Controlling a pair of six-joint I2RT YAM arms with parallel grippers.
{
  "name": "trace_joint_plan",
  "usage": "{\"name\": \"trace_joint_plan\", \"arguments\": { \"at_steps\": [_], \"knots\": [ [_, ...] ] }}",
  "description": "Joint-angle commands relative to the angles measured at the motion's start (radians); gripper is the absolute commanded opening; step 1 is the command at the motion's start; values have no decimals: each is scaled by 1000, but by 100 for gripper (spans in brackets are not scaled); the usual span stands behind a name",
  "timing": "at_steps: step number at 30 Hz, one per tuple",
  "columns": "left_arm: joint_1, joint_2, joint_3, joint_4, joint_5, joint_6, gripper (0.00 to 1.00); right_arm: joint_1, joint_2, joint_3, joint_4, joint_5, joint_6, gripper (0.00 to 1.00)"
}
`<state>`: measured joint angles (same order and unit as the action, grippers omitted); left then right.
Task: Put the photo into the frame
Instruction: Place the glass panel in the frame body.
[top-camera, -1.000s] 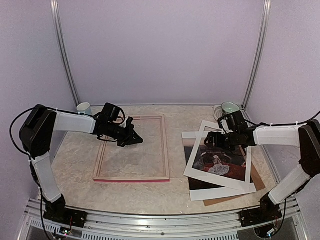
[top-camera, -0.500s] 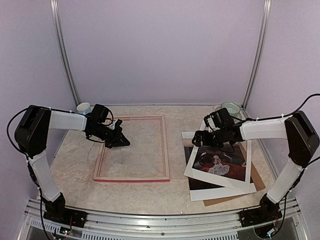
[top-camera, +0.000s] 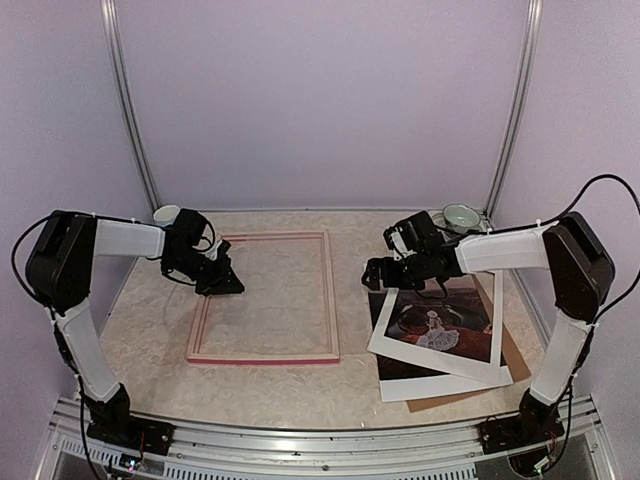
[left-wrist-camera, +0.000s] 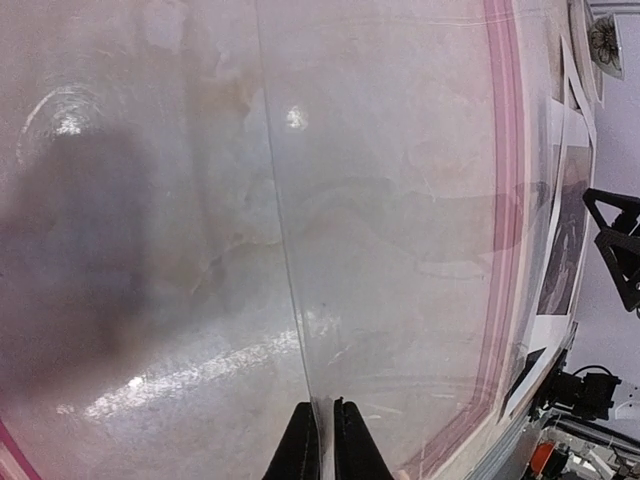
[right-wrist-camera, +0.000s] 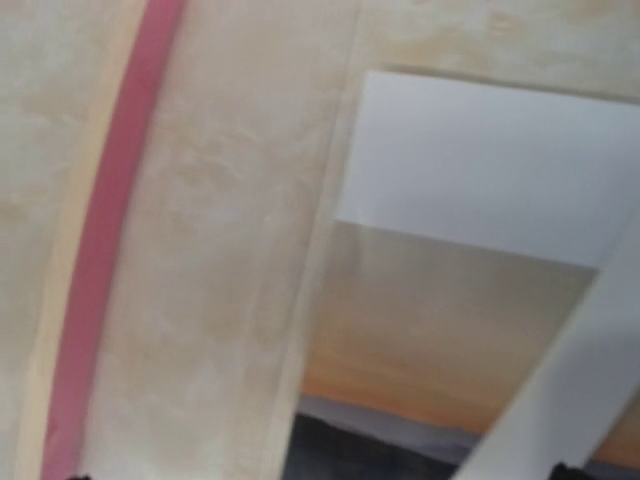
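Top external: photo (top-camera: 432, 322) beside frame (top-camera: 262, 357).

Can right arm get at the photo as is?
Likely yes: the open right gripper hangs above the far-left corner of the photo, but the white mat lies on top of it.

You'll see a white mat (top-camera: 430, 357) lying askew on the right of the table (top-camera: 270, 385), a brown board (top-camera: 516, 352) poking out beneath that pile, a pale cup (top-camera: 167, 214) far left and a green cup (top-camera: 461, 214) far right.
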<state>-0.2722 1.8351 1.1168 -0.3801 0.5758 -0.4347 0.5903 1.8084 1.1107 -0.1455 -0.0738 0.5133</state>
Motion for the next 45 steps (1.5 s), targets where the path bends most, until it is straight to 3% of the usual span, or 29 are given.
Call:
{"name": "trace_joint_plan", "arguments": {
  "at_steps": [1, 14, 29, 45],
  "knots": [
    [32, -12, 50, -65, -51, 61, 8, 21, 42, 46, -8, -8, -13, 99],
    [48, -8, 54, -88, -116, 76, 9, 63, 137, 158, -28, -35, -27, 99],
    [55, -93, -72, 20, -125, -2, 7, 76, 207, 239, -41, -51, -21, 99],
    [62, -165, -109, 95, -109, -7, 7, 96, 242, 284, -51, -58, -15, 99]
  ]
}}
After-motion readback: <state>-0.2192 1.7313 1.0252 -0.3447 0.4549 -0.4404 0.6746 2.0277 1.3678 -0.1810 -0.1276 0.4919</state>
